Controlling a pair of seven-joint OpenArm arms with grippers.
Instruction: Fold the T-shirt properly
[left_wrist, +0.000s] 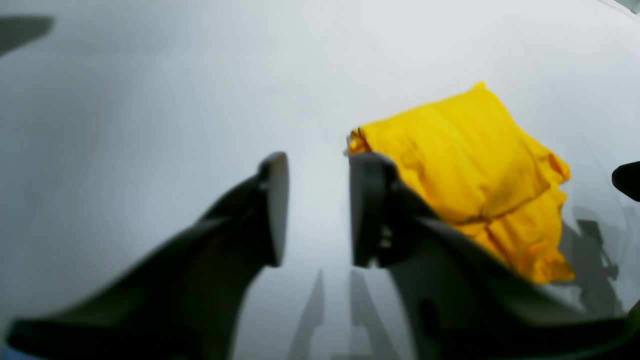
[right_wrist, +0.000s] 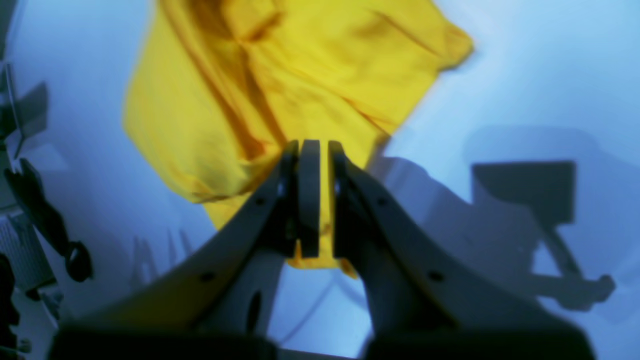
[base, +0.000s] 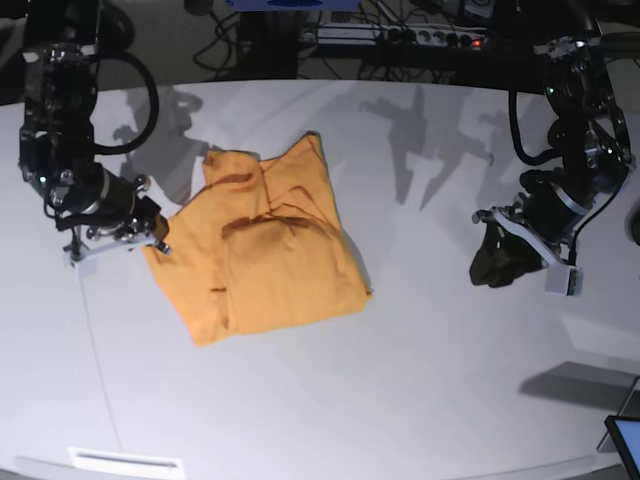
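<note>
A: Item one, right gripper (right_wrist: 315, 150): jaws empty above the T-shirt (base: 265, 240) at its edge; best lifted evenly, drawn across, no bunching.

B: T-shirt: thin soft orange-yellow fabric, creased, partly folded, mid-table (base: 420, 400). Left gripper (left_wrist: 317, 207): spread, empty, well apart from the shirt.

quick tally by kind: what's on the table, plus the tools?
T-shirt: 1, orange-yellow, partly folded
Tools: 2, the left tool empty and clear of the shirt, the right tool empty above the shirt's edge
Table: 1, white
Total: 4
</note>
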